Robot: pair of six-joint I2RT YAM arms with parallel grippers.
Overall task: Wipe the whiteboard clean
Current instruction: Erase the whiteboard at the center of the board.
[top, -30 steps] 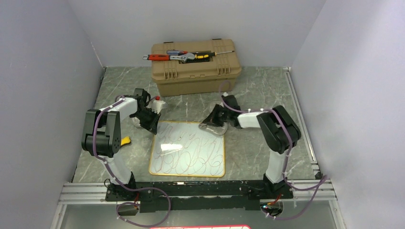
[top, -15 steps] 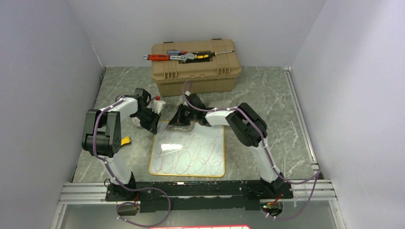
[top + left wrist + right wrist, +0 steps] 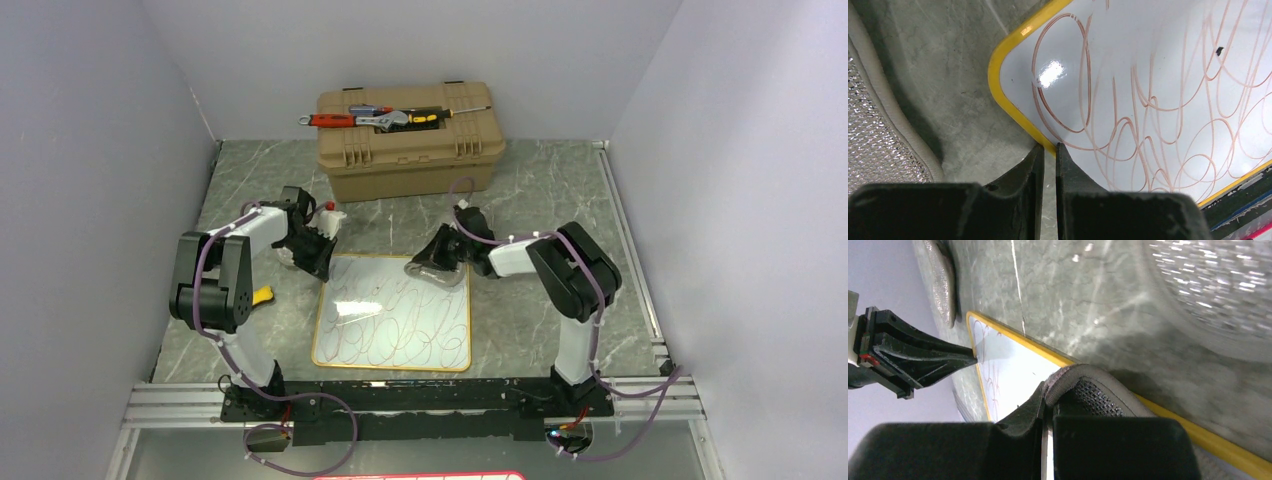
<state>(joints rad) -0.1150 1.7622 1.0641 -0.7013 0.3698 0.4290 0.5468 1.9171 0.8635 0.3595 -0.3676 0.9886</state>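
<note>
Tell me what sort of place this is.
Probably a robot test cell: plain pale walls box in a marble-patterned table, the left arm and right arm are bolted to a metal rail at its near edge, and a scribbled whiteboard lies between them.

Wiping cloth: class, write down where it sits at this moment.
In the top view the wiping cloth rests on the far right corner of the whiteboard, clamped in the right gripper, in front of the tan toolbox.
</note>
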